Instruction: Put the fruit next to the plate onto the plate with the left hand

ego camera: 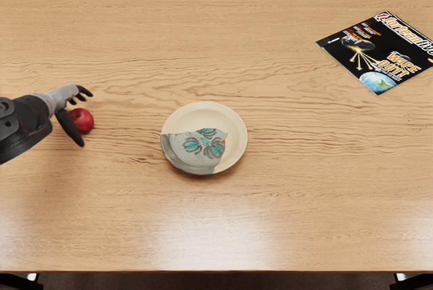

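**Robot Hand Open Wide by the Red Apple**

The left hand (64,104) comes in from the left side, low over the wooden table (270,202). Its arm is dark and round. The hand is grey with black tips. The hand is open. The fingers (82,91) are spread out and point away from the arm. The thumb (70,129) sticks down toward the near edge of the table. The hand is not squeezing anything.

The red apple (82,120) sits on the table right by the hand, in the gap between the thumb and the fingers. The thumb is just beside the apple. I cannot tell if it touches the apple. The fingers are not wrapped around it.

The plate (203,111) is farther out from the hand, past the apple, on the side the fingers point to. It is cream, with a blue-green picture on part of it. The apple is not on the plate, and bare table shows between them.

A magazine (379,50) lies a long way from the hand, near the far right corner of the table.
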Robot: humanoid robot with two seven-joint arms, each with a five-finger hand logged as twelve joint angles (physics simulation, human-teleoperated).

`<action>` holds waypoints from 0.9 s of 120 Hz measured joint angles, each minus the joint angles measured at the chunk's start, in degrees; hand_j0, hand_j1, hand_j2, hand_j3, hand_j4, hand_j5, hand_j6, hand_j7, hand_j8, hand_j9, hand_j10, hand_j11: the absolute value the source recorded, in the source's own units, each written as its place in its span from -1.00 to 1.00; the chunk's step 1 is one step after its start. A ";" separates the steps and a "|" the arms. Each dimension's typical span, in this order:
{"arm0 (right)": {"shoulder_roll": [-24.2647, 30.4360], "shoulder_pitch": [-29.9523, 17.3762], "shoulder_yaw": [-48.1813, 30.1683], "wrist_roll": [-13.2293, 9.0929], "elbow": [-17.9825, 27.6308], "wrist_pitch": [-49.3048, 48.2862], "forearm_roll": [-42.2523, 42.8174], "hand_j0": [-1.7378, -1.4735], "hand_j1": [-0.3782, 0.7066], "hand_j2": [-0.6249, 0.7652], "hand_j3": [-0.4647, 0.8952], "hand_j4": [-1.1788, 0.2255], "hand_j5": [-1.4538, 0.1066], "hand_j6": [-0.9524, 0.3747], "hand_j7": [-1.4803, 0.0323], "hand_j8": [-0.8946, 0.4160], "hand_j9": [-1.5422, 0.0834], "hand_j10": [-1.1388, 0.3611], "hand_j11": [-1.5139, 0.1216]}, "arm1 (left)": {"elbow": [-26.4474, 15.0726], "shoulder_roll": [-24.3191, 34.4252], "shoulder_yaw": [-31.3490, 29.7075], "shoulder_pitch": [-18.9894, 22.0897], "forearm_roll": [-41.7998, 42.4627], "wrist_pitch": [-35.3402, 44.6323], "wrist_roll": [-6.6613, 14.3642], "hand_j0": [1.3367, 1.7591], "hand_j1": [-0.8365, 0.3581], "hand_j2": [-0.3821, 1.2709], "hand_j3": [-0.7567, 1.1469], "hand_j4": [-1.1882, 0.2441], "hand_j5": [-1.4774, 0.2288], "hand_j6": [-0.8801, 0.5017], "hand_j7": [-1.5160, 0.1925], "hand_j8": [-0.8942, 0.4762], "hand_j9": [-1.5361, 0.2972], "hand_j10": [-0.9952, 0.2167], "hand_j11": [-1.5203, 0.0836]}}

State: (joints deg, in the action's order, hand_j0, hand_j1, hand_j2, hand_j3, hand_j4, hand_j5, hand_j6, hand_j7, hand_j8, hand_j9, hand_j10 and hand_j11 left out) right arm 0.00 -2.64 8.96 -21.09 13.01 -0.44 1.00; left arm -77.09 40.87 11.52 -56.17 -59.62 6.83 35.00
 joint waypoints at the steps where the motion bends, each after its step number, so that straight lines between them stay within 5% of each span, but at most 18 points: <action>1: 0.00 0.00 0.00 0.00 0.00 0.00 0.00 -0.40 -0.95 -0.10 -0.32 0.68 0.86 0.44 0.96 0.37 0.90 0.52 0.85 | 0.01 0.00 0.00 0.00 0.01 0.02 0.00 0.52 0.53 -0.48 -0.20 0.33 0.38 -0.07 0.43 -0.04 0.35 0.26 0.52; 108: 0.00 0.00 0.00 0.00 -0.08 0.02 0.01 -0.40 -0.95 -0.10 -0.32 0.68 0.86 0.44 0.96 0.37 0.90 0.52 0.85 | 2.62 -1.14 -0.01 1.33 0.42 0.22 0.00 0.52 -0.02 -0.41 -0.20 -0.05 -0.04 -0.41 0.01 -0.44 -0.04 -0.19 0.08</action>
State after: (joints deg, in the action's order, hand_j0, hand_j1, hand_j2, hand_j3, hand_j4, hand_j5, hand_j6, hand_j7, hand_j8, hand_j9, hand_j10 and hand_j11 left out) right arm 0.00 -2.64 8.96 -21.09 12.92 -0.41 1.01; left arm -74.47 39.73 11.51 -54.84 -59.21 7.04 35.00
